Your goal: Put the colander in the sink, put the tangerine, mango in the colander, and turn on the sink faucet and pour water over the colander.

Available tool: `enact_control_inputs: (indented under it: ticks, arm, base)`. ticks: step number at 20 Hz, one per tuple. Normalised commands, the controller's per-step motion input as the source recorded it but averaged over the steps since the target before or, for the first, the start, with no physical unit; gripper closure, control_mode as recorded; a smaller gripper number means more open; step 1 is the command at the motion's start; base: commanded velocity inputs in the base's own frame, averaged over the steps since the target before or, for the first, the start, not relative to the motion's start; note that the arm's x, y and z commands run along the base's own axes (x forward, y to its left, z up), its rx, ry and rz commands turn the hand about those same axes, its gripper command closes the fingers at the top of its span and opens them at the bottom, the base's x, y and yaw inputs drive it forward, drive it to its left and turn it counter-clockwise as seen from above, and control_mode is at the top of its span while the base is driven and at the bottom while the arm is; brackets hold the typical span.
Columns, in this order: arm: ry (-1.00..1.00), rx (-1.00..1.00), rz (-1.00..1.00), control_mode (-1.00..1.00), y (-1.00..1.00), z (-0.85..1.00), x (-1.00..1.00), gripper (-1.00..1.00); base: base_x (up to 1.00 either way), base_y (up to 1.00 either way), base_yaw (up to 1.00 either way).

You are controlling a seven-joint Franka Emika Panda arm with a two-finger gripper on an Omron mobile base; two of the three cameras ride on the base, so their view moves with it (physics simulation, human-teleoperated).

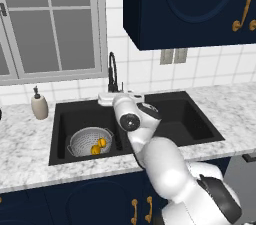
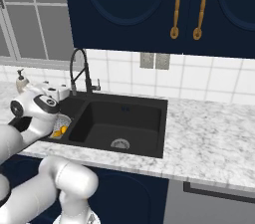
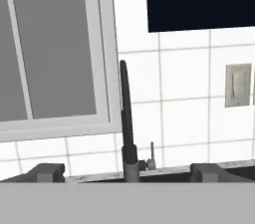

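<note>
Progress: colander [image 1: 90, 140] sits in the left basin of the sink [image 1: 192, 119], near that basin's front edge. Both fruits are inside it — tangerine [image 1: 95, 150] toward the front, mango [image 1: 102, 142] just behind, the two touching or nearly so. From the right base view they read as a small orange-yellow patch beside the arm, so I can't separate them there. I'd call the first two steps done.

Left to do: turn on the sink faucet [image 1: 112, 73] and get water onto the colander. No stream visible anywhere, so the tap looks off.

Gripper [image 1: 111, 98] hovers at the back rim of the sink, close in front of the faucet base, fingers spread wide with nothing between them. Hand view looks straight at the faucet's black neck, with the small side lever [image 3: 152, 154] just right of it, both centred between the two fingertips. My read: it's lining up on the lever.

Surroundings: soap dispenser [image 1: 39, 105] on the counter at the sink's back-left corner, well clear of the faucet. Window [image 1: 50, 24] behind it, wall switches [image 1: 173, 56] to the right on the tile. Right basin holds nothing but its drain [image 2: 120, 144].

Obstructions: nothing sits between gripper and lever. Which basin the spout points at I can't tell, so it may need swinging over the colander.
</note>
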Motion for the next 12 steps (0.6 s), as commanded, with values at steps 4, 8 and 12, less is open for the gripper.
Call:
enact_control_inputs:
  ticks: [4,8,12]
  arm:
    - [-0.01,0.00,0.00,-1.00,0.00,0.00,0.27,-1.00]
    - [0.00,0.00,0.00,-1.00,0.00,-0.01,0.32,-1.00]
    - [0.00,0.00,0.00,-1.00,0.00,0.00,0.49,-1.00]
  base:
    - [0.00,0.00,0.00]
    - [0.00,0.00,0.00]
    - [0.00,0.00,0.00]
